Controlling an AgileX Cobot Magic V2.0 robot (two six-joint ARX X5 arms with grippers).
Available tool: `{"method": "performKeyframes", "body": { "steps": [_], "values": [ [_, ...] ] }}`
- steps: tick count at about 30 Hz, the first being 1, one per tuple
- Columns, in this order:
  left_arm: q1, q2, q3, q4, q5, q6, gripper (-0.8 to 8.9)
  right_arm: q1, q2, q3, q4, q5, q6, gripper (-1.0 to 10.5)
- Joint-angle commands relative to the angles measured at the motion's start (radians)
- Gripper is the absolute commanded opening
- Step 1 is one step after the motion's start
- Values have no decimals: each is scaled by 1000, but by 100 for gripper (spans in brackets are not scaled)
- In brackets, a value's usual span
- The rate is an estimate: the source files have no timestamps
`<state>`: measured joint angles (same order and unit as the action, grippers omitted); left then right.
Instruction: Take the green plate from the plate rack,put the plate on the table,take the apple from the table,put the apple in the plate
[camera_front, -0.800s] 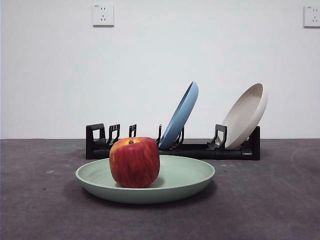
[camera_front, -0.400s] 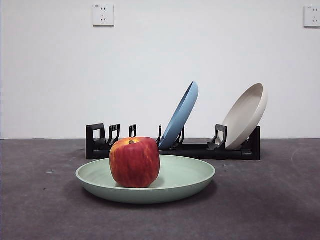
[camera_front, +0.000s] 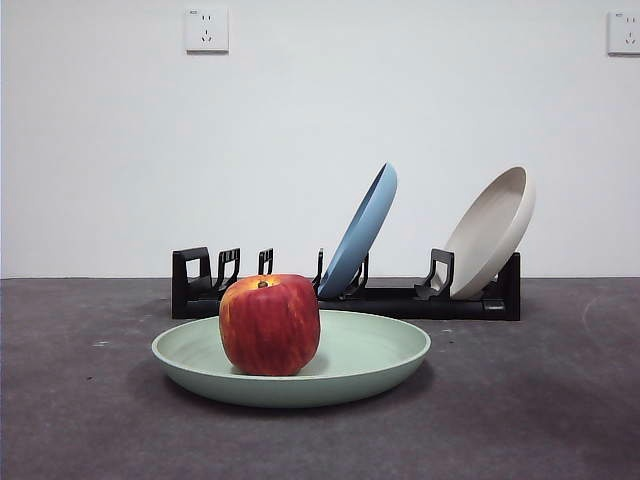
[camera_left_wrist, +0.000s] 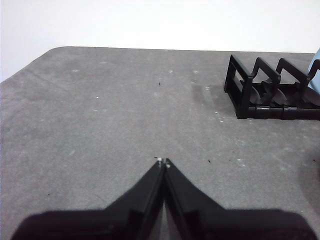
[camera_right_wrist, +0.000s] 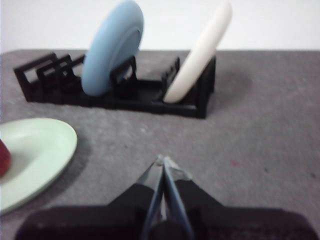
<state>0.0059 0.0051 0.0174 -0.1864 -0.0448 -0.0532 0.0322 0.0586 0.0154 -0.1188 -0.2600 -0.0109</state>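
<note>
The left pincer (camera_left_wrist: 163, 162) shows as two matte black jaws, each a flat wedge that narrows from a broad dark base to a thin point. A tiny pale speck sits at each tip. The right pincer (camera_right_wrist: 162, 161) has the same black, wedge-shaped jaws rising from a wide black base, but its slim inner edges look greyish and faintly glossy, with pale, slightly translucent tips. No cables, screws or markings can be made out on either.

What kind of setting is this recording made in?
Probably a lab or test bench, not a home kitchen: a bare white wall with sockets, a plain dark grey table, and only a plate rack, three plates and an apple set out.
</note>
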Motion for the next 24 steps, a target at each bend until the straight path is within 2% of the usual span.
{"method": "performKeyframes", "body": {
  "steps": [1, 6, 10, 24],
  "values": [
    [2, -3, -13, 5, -3, -3, -3, -2, -23, -10, -43, 8, 9, 1],
    [2, -3, -13, 5, -3, -3, -3, 2, -58, -10, -47, 3, 23, 0],
    [2, -3, -13, 5, -3, -3, -3, 2, -58, -10, -45, 4, 93, 1],
    [2, -3, -13, 5, -3, -3, -3, 2, -52, -10, -44, 5, 96, 1]
  ]
}}
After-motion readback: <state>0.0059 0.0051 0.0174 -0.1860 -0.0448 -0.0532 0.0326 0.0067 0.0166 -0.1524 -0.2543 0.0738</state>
